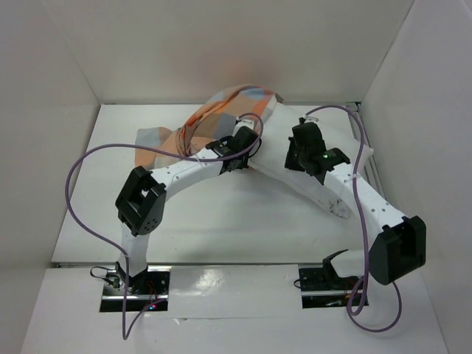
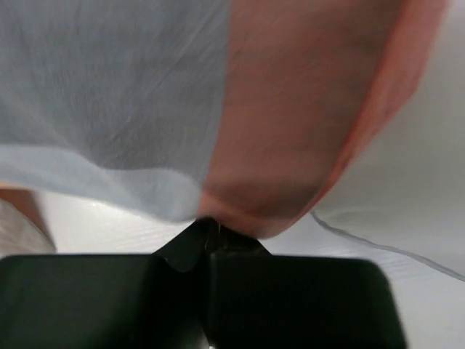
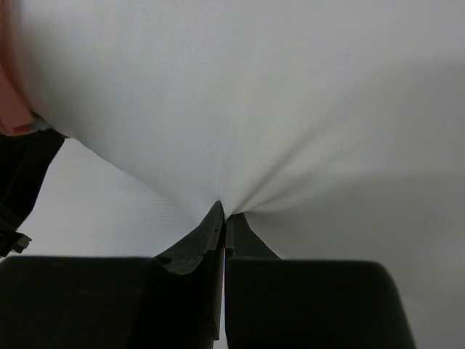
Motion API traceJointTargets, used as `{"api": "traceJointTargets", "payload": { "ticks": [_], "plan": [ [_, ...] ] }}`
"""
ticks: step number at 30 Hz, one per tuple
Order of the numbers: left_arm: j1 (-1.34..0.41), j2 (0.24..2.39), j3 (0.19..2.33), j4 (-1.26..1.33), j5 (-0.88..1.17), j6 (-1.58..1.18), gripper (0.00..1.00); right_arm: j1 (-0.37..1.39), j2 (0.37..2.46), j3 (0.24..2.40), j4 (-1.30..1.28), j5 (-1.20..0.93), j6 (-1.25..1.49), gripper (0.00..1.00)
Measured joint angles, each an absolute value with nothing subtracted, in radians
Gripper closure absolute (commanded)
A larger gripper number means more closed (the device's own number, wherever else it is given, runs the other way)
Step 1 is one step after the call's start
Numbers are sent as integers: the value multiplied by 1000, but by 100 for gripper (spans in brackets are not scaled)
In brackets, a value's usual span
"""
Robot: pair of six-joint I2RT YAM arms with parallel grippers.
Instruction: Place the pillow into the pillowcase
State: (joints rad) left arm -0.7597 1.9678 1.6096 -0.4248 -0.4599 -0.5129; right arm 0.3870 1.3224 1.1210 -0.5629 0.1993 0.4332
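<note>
A: Pillowcase (image 1: 221, 118) pos?
B: Bunched at far side of bench (image 1: 206, 221), touching pillow (image 1: 273, 141). L fingers (image 2: 185, 247) clamp its hem, prob to hold mouth open; R fingers (image 3: 196, 243) pinch pillow cloth to feed it in.

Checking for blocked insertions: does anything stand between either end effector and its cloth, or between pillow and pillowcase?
Nothing visible does. The left end effector pinches the pillowcase edge, the right end effector pinches the pillow, and the two fabrics lie directly against each other.
</note>
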Motion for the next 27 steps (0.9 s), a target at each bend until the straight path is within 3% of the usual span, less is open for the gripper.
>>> {"api": "traceJointTargets", "payload": {
  "ticks": [8,16,18,24,25,26,27],
  "plan": [
    [-771,1957,1680,-425,-415,-446,100,419,1342,1127,-563,210,433,100],
    [-767,1957,2053,-561,-4,-317,100,416,1465,1377,-605,235,410,100],
    [-757,1908,2015,-537,92,-310,100,416,1459,1402,-590,220,411,100],
    [-758,1689,1533,-472,315,-335,100,449,1414,1220,-503,97,469,100],
    [-758,1684,1493,-500,333,-339,96,464,1410,1175,-494,81,480,100],
    [-757,1684,1481,-539,333,-337,85,483,1403,1127,-489,66,490,100],
    [-755,1686,1483,-575,319,-326,54,501,1399,1089,-489,55,500,100]
  ]
}}
